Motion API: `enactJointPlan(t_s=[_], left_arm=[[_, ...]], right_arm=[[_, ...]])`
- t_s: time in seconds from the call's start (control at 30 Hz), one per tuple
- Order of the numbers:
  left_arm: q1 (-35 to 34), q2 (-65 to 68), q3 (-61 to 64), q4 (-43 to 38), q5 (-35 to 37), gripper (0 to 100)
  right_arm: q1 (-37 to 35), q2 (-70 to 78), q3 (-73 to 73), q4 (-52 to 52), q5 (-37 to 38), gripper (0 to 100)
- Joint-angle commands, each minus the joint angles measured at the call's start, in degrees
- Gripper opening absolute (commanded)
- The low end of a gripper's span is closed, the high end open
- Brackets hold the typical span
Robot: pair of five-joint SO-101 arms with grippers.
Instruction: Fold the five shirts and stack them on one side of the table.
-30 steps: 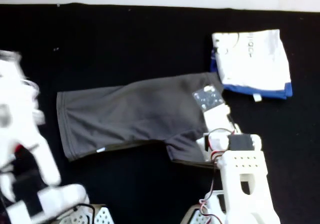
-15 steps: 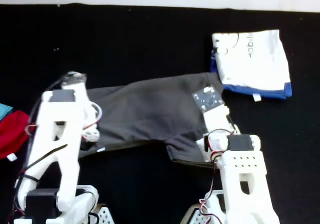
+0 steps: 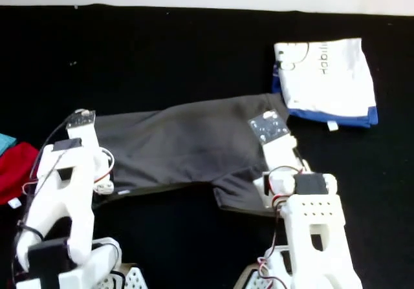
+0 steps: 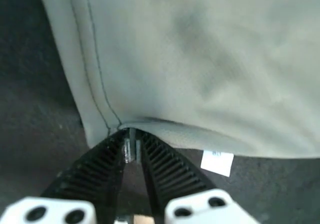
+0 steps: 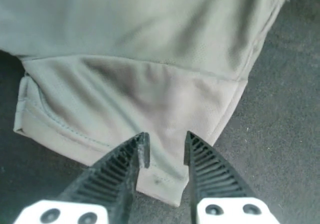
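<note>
A grey shirt (image 3: 187, 143) lies spread across the middle of the black table (image 3: 168, 50). My left gripper (image 4: 131, 140) is shut on the corner of the grey shirt's hem (image 4: 107, 119), at its left end under the left arm (image 3: 71, 166). A white care tag (image 4: 217, 162) lies just beside that corner. My right gripper (image 5: 165, 147) hangs open just over the shirt's sleeve (image 5: 135, 108), with nothing between its fingers. In the high view the right arm (image 3: 284, 166) stands over that sleeve (image 3: 239, 195).
A folded white shirt (image 3: 323, 75) lies on a folded blue one (image 3: 330, 116) at the back right. A red shirt (image 3: 16, 166) and a bit of teal cloth (image 3: 5, 140) lie at the left edge. Bare table stretches along the back.
The left arm swung in from the left edge onto the grey shirt's left hem, uncovering the red shirt. The right arm has not moved.
</note>
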Motion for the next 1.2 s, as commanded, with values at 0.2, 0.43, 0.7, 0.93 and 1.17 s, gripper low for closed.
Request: enactJointPlan(t_s=[0.2, 0.43, 0.7, 0.93, 1.17], left_arm=[[-10.2, 14.4, -14.8, 6.8, -4.5, 1], [-8.4, 14.9, -20.8, 15.6, -4.7, 1], [-3.1, 4.2, -21.8, 22.9, -4.6, 1], [1.0, -13.1, -20.1, 24.4, 0.0, 1], [1.8, -8.0, -9.1, 4.0, 7.9, 1]], right_arm=[[-1.5, -0.7, -0.4, -4.4, 0.5, 12.0], [-1.5, -0.7, 0.0, -3.8, 0.5, 12.0], [-1.5, -0.6, 0.8, 1.6, 1.0, 12.0], [-1.0, -0.6, 11.7, -10.2, 5.5, 12.0], [8.0, -0.6, 10.9, -15.3, 8.3, 12.0]])
